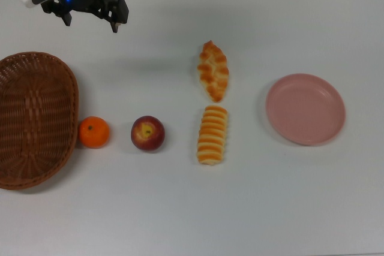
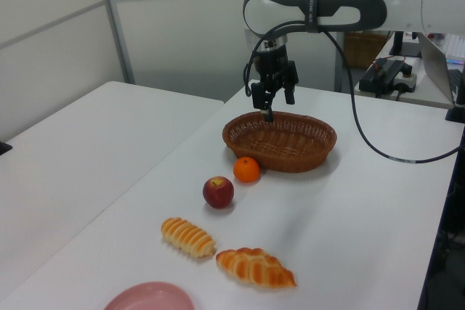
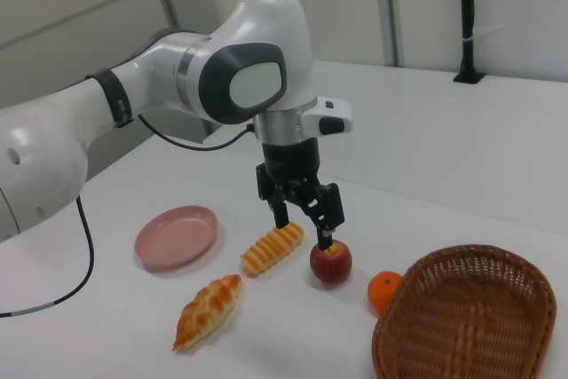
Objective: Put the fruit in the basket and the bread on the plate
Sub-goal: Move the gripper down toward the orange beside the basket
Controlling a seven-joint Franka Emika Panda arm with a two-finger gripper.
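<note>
Table: white, bearing all items in a rough row. Basket: oval, reddish-brown wicker, at the top view's left edge, holding nothing. Mandarin: small, bright orange, touching or just beside the basket's rim on the top view's right of it. Apple: red with a yellowish patch at the stem, near the mandarin but apart from it, further toward the top view's right. Striped loaf: golden with pale cross stripes, lying lengthwise beyond the apple. Braided loaf: knobbly with pointed ends, end to end with the striped loaf, a small gap between them. Plate: round, pink, bare, at the top view's right, apart from both loaves. Gripper: black, two fingers parted with a clear gap, holding nothing, raised above the table near the top view's upper left, well clear of all the items.
</note>
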